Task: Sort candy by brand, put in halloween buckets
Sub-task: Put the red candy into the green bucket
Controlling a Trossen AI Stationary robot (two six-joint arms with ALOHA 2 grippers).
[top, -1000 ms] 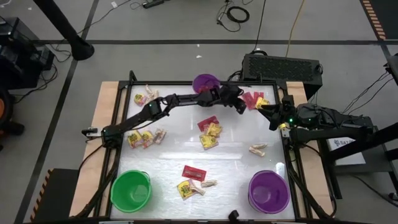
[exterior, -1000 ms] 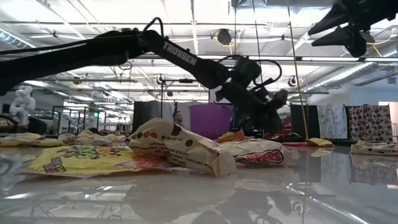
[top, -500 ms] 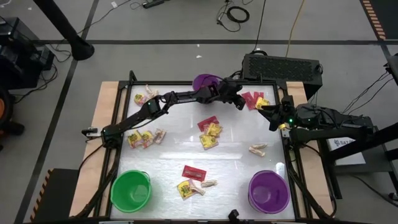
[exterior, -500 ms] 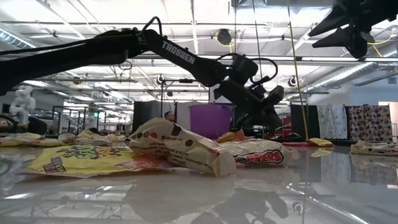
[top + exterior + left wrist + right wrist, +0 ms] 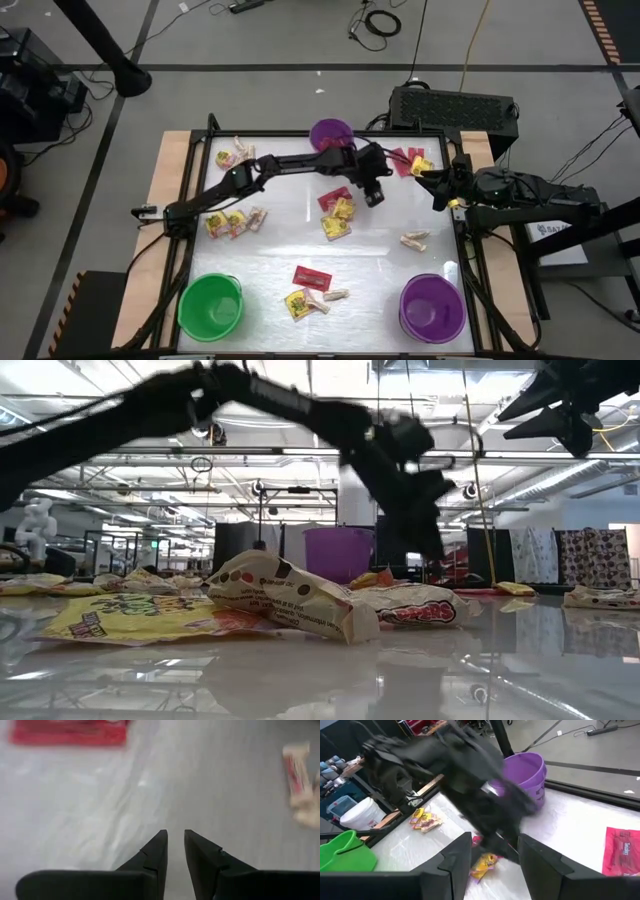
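Risks scattering the candy (image 5: 338, 212) at six o'clock: left fingers (image 5: 161, 851) barely parted, empty; right fingers (image 5: 462, 851) spread.

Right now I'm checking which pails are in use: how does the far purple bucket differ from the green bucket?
The far purple bucket is purple and stands at the table's far edge, near the middle; the green bucket is bright green and stands at the near left corner. The left tool hangs close to the purple one, far from the green one. Both are round, upright, open-topped pails of similar size.
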